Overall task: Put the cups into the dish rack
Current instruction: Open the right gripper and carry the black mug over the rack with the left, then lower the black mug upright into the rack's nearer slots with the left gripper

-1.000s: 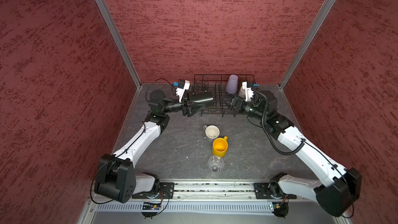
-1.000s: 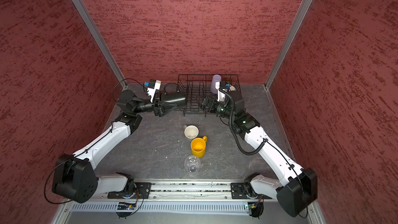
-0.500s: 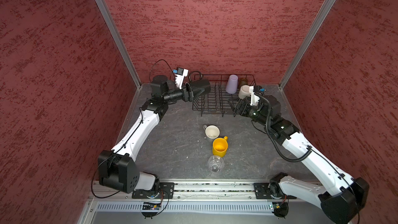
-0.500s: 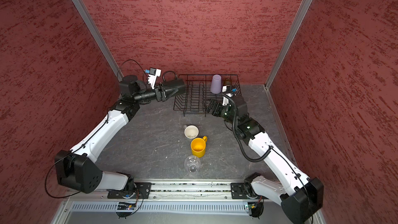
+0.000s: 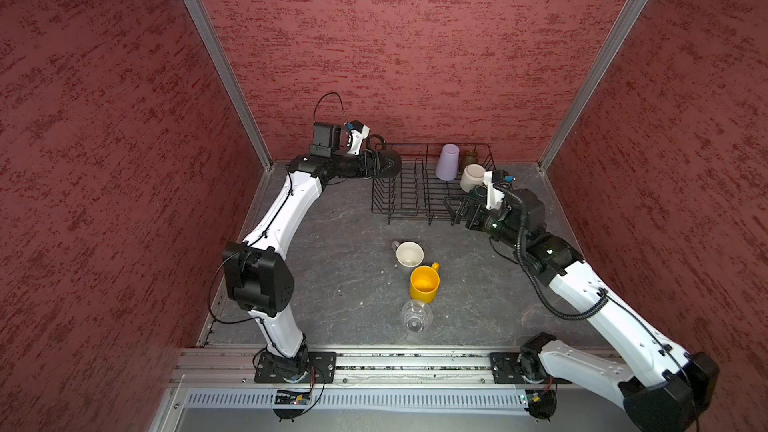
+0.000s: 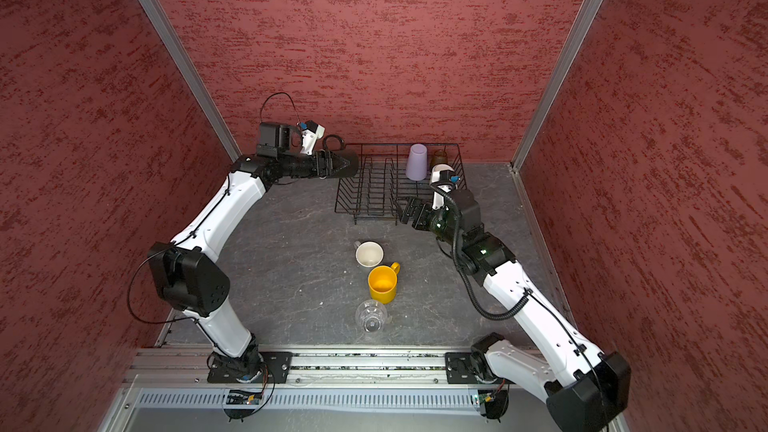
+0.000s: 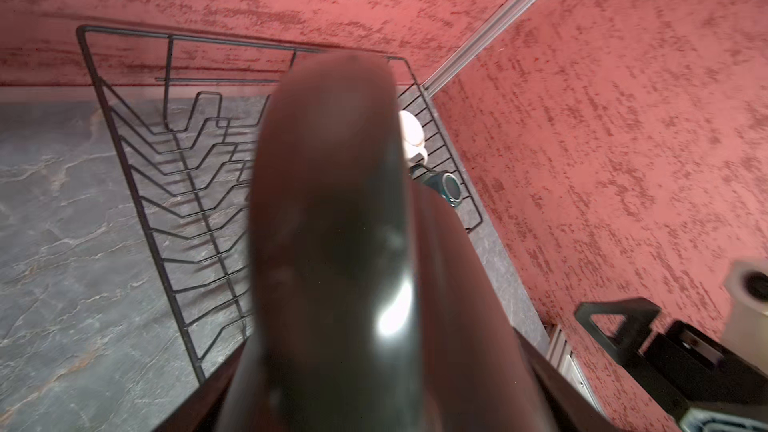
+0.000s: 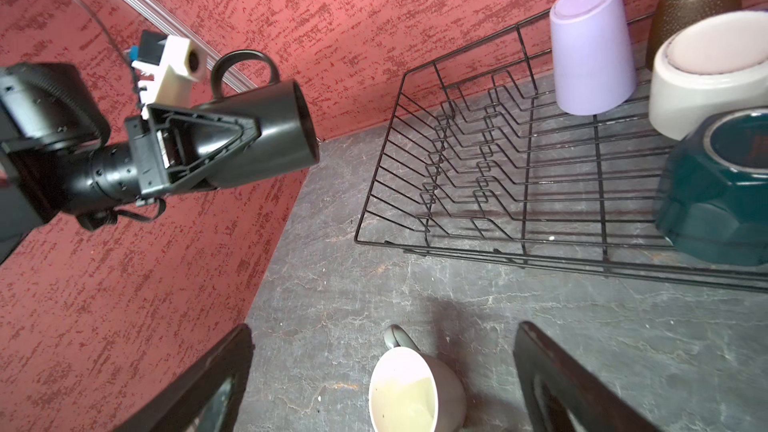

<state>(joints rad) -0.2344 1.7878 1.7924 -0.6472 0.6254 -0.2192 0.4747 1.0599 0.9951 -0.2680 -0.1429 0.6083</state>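
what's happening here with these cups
The left end effector holds a black mug sideways in the air at the dish rack's left end. The right end effector is open and empty by its front right corner. A lilac tumbler, amber glass, white mug and teal mug sit upside down in the rack; a grey mug, yellow mug and clear glass wait on the table.

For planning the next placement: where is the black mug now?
In a top view the black mug lies sideways in the left claw, held up at the dish rack's left end, near the back wall.
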